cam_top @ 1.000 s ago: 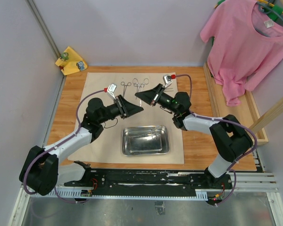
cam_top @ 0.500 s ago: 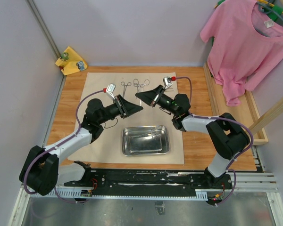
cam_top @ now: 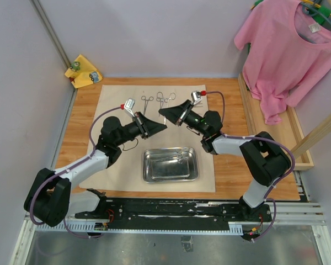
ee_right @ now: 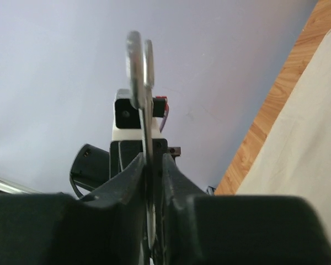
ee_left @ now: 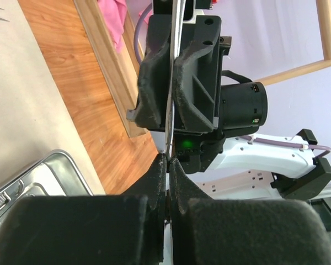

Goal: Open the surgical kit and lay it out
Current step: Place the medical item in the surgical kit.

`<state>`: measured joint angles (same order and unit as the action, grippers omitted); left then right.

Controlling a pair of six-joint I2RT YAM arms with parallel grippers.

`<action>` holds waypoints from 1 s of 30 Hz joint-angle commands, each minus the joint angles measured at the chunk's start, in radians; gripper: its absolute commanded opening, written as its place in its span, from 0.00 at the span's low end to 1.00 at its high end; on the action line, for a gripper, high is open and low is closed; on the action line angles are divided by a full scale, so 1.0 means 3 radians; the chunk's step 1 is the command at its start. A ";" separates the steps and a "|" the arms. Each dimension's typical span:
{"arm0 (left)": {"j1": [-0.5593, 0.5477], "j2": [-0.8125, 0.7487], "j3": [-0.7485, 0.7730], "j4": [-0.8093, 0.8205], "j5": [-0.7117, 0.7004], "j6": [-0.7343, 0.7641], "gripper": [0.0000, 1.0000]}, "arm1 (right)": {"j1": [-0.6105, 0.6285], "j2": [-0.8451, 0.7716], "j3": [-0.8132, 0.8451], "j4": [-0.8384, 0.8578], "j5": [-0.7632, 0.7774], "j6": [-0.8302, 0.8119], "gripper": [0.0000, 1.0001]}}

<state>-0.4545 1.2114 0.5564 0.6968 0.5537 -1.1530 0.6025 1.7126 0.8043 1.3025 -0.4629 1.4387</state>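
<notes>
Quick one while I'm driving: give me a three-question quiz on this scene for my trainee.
1. True or false: the tray stands on the cloth.
2. The raised forceps are: A) in the tray; B) between the fingers of the left gripper and the right gripper; C) flat on the cloth.
3. Fill in: the left gripper is ___ on the forceps.
Key: 1 true; 2 B; 3 shut.

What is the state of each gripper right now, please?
Left gripper: closed on the forceps.
Right gripper: opening on the same forceps, near the ring handles.
</notes>
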 commanded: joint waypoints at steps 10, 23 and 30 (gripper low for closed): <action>0.0412 0.0137 0.0324 -0.0239 0.0316 0.0428 0.00 | -0.0198 -0.0116 -0.0430 0.0014 -0.0179 -0.0011 0.81; 0.1256 0.1245 0.0825 -0.0868 0.0890 0.0968 0.00 | -0.0885 -0.1997 -0.0427 -0.3201 -0.0468 -0.1786 0.95; 0.1546 0.1772 0.0844 -0.0724 0.1000 0.0990 0.01 | -0.0985 -0.2477 -0.0135 -0.4352 -0.0533 -0.2538 0.99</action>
<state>-0.0315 1.6943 0.7864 0.4496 0.8009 -0.8864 0.3264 1.0313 0.7300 0.2813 -0.5995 0.8810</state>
